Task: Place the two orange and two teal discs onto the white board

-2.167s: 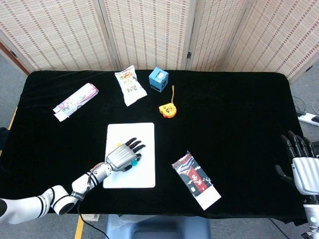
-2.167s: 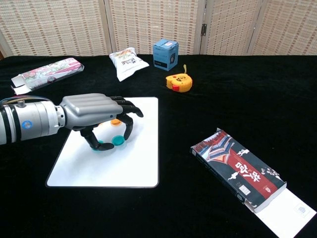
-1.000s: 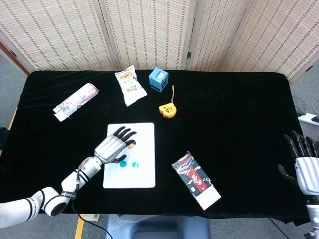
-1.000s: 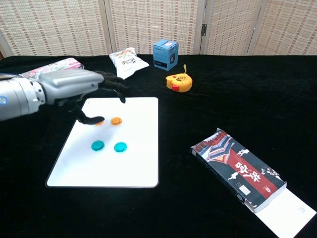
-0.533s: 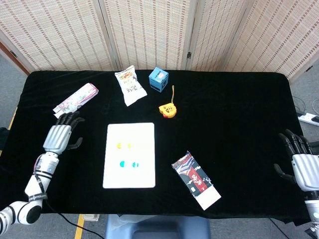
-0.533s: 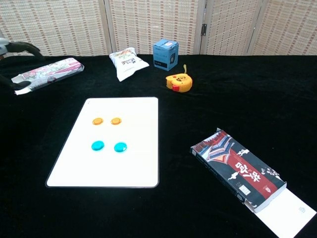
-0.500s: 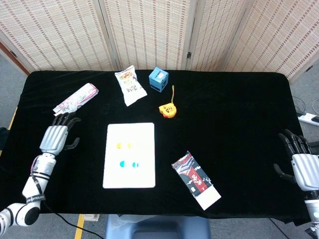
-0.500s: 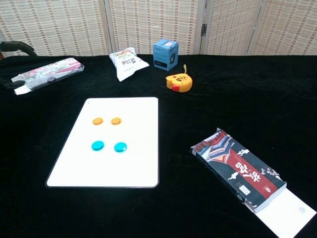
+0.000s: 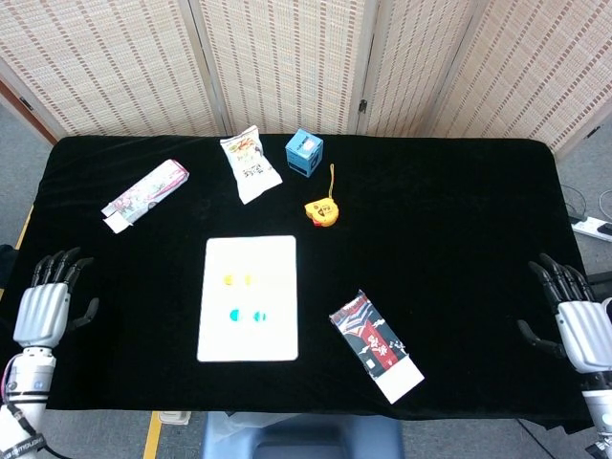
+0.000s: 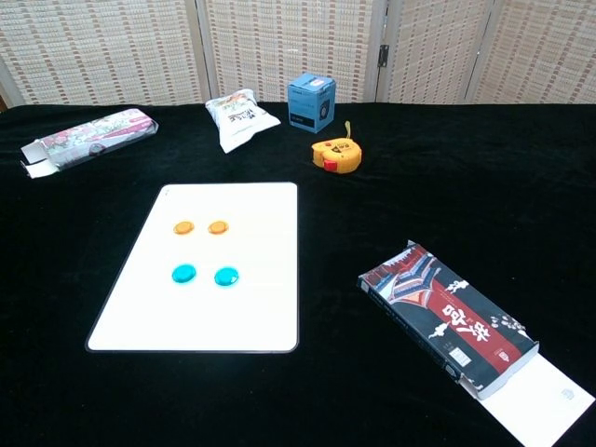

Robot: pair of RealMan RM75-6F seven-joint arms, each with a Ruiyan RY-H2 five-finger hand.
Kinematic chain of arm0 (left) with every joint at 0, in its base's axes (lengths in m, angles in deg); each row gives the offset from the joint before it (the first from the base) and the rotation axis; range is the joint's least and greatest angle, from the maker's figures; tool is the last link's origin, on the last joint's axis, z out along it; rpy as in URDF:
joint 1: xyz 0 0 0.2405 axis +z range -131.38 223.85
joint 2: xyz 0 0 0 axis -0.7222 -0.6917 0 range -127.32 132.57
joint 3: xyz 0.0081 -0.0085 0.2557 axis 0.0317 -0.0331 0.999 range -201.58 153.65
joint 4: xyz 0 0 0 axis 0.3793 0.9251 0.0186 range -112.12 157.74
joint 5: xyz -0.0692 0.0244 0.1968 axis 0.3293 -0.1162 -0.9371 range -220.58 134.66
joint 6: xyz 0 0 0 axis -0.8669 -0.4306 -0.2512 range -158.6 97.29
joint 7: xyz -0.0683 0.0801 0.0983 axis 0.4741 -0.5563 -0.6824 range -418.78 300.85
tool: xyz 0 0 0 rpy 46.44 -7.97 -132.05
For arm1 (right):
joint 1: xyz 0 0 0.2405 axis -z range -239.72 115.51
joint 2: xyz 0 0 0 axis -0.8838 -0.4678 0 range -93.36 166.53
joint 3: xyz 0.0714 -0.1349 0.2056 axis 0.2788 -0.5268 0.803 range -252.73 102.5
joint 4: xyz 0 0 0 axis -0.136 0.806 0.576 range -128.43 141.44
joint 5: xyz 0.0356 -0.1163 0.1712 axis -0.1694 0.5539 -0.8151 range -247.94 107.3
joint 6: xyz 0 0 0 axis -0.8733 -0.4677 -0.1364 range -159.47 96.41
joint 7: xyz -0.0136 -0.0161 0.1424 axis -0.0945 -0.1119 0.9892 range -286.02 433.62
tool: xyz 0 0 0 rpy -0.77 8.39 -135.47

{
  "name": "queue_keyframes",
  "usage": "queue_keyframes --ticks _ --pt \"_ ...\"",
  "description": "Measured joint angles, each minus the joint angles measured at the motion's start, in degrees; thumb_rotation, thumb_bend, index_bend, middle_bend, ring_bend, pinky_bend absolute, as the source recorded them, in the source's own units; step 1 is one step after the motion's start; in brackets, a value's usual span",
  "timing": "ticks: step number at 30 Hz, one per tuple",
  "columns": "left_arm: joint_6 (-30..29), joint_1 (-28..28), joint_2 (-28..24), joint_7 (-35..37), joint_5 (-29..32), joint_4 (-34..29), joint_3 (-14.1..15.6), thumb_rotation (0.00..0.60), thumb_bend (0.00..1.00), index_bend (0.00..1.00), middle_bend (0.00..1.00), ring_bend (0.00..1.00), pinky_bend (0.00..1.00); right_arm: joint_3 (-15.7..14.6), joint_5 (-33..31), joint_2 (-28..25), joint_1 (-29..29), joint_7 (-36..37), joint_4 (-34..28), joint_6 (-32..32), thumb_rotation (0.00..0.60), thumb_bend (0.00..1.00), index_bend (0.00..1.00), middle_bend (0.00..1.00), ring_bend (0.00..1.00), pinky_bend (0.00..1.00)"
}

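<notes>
The white board (image 9: 273, 330) (image 10: 256, 317) lies flat on the black table. Two orange discs (image 10: 184, 227) (image 10: 218, 226) sit side by side on its far half, and two teal discs (image 10: 183, 273) (image 10: 225, 276) sit side by side just below them. In the head view the orange pair (image 9: 238, 279) and teal pair (image 9: 246, 316) show the same layout. My left hand (image 9: 45, 304) hovers at the table's left edge, fingers spread, holding nothing. At the right edge my right hand (image 9: 577, 325) is also spread and empty. Neither hand shows in the chest view.
A pink patterned box (image 9: 145, 195) lies at the far left. A white snack bag (image 9: 251, 164), a blue cube box (image 9: 304, 152) and a yellow tape measure (image 9: 323, 210) stand behind the board. A dark patterned box (image 9: 376, 345) lies right of the board.
My left hand has let go of the discs and drawn back from the board to the table's left edge. All discs stay on the board. The right hand barely moved.
</notes>
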Motion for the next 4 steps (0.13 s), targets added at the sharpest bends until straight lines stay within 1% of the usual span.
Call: queue_keyframes --ticks 4 --pt "-3.93 2.76 0.01 -0.46 -4.29 -1.32 1.99 0.600 0.44 0.22 0.09 0.00 0.00 -0.27 0.00 -0.01 0.59 -0.99 -0.69 -0.74 0.600 0.36 0.00 0.00 0.00 0.00"
